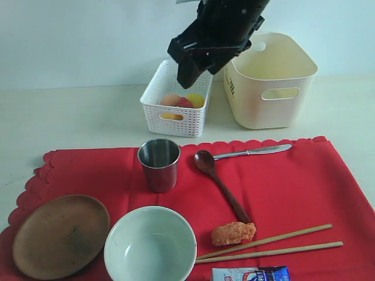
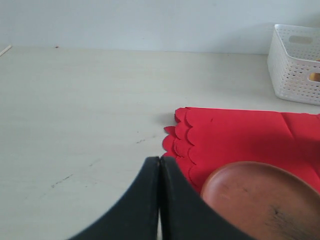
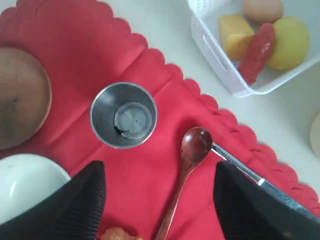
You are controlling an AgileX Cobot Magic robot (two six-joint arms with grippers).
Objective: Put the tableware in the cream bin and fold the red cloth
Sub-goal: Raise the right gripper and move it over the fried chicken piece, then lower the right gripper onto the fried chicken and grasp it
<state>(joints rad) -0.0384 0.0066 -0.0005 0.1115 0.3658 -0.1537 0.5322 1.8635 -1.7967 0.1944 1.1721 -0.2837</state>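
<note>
Right gripper hung open and empty, well above the steel cup, upright near the red cloth's back edge. Probably light, stiff, slick: pinch across the rim. Left gripper sat shut.

Bright red cloth with a scalloped border; silvery steel cup; mid-brown plate; pale greenish-white bowl; dark reddish-brown spoon; silver knife; light tan chopsticks; cream bin; white basket patterned with small holes; blue-and-white packet; off-white table
</note>
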